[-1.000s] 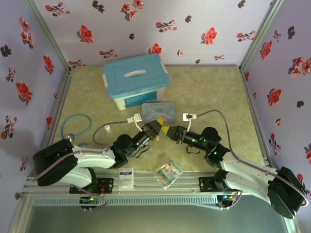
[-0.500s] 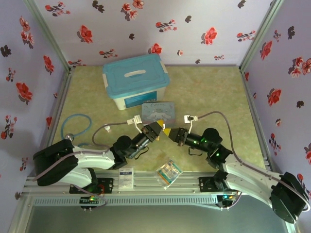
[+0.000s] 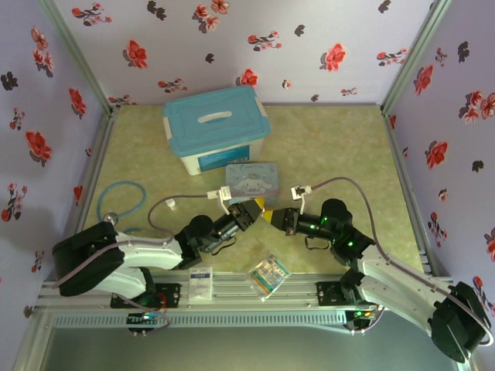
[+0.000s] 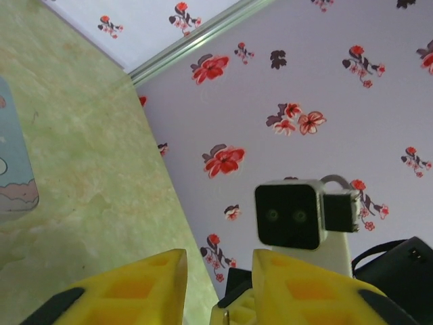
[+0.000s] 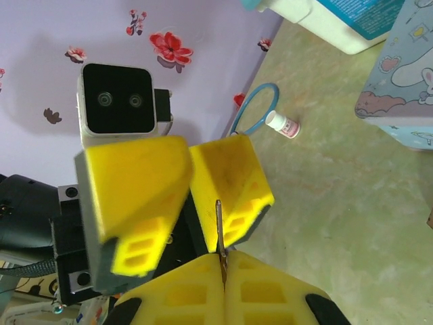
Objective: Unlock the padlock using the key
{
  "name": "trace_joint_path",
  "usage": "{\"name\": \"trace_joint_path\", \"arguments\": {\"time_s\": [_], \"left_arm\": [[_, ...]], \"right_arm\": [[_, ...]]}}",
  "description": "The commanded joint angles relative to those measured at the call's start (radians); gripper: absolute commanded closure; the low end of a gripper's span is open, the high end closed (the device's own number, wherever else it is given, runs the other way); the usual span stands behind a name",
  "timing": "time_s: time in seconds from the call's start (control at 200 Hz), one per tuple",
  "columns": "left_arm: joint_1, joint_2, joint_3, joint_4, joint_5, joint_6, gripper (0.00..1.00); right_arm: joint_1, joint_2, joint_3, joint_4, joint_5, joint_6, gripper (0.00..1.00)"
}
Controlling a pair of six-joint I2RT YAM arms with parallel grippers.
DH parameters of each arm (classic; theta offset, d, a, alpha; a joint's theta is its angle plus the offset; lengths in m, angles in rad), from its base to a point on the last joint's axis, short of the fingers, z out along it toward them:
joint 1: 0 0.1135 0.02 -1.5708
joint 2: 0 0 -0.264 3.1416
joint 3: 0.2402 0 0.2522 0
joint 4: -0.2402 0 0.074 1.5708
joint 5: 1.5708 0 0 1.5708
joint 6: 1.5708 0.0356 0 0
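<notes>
My right gripper (image 5: 223,261) is shut on the key (image 5: 218,230), a thin silvery sliver that sticks up from between its yellow fingertips. My left gripper (image 5: 188,177) faces it tip to tip, its yellow fingers open a little, with the key's end just in front of them. In the left wrist view the left gripper (image 4: 218,267) shows a bare gap, and the key's tip (image 4: 228,315) pokes in at the bottom edge. From the top view the left gripper (image 3: 253,209) and right gripper (image 3: 268,217) meet above the table's middle. The padlock is only just in view, at the right edge of the right wrist view.
A cartoon tin (image 3: 253,180) lies just behind the grippers and a blue-lidded box (image 3: 216,127) behind that. A blue-tubed stethoscope (image 3: 120,199) lies at the left, with a small white cylinder (image 5: 282,124) near it. A small packet (image 3: 268,274) and a card (image 3: 200,282) rest on the near rail.
The left jaws have parted and the right jaws have closed on the key. Both grippers have drifted slightly toward the near edge.
</notes>
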Motion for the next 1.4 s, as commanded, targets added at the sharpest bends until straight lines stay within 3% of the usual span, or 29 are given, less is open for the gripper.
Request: {"name": "trace_joint_path", "arguments": {"time_s": [0.0,0.11,0.245,0.385,0.46,0.505,0.535,0.615,0.675,0.755,0.815,0.88,1.025,1.395], "left_arm": [[0.005,-0.018,0.041,-0.092,0.049,0.039,0.70],[0.007,-0.047,0.052,-0.154,0.081,0.079,0.70],[0.010,-0.095,0.062,-0.230,0.098,0.114,0.80],[0.010,-0.105,0.080,-0.279,0.137,0.137,1.00],[0.019,-0.098,0.092,-0.282,0.180,0.140,1.00],[0.026,-0.097,0.098,-0.281,0.207,0.140,1.00],[0.029,-0.099,0.100,-0.283,0.214,0.140,1.00],[0.038,-0.112,0.091,-0.284,0.207,0.132,1.00],[0.045,-0.122,0.084,-0.276,0.190,0.119,1.00],[0.051,-0.136,0.071,-0.247,0.142,0.091,1.00],[0.052,-0.137,0.053,-0.193,0.092,0.064,1.00],[0.052,-0.138,0.041,-0.129,0.045,0.049,1.00],[0.050,-0.158,0.040,-0.070,-0.037,0.046,1.00],[0.042,-0.114,0.028,0.093,-0.088,0.008,1.00]], "right_arm": [[-0.012,0.008,0.039,-0.007,-0.048,-0.027,1.00],[-0.022,0.020,0.051,-0.013,-0.077,-0.033,1.00],[-0.041,0.020,0.060,-0.017,-0.094,-0.034,1.00],[-0.052,0.042,0.074,-0.018,-0.120,-0.036,1.00],[-0.055,0.048,0.077,-0.017,-0.123,-0.034,1.00],[-0.056,0.047,0.079,-0.016,-0.125,-0.036,0.87],[-0.056,0.043,0.078,-0.017,-0.123,-0.036,0.72],[-0.061,0.020,0.073,-0.023,-0.114,-0.039,0.61],[-0.064,0.000,0.065,-0.022,-0.104,-0.032,0.37],[-0.068,-0.015,0.046,0.009,-0.081,-0.003,0.27],[-0.067,-0.006,0.002,0.138,-0.052,0.075,0.21],[-0.066,0.045,-0.055,0.381,-0.026,0.195,0.20],[-0.063,0.155,-0.080,0.680,-0.014,0.330,0.22],[-0.002,0.243,-0.018,0.753,0.014,0.315,0.30]]}}
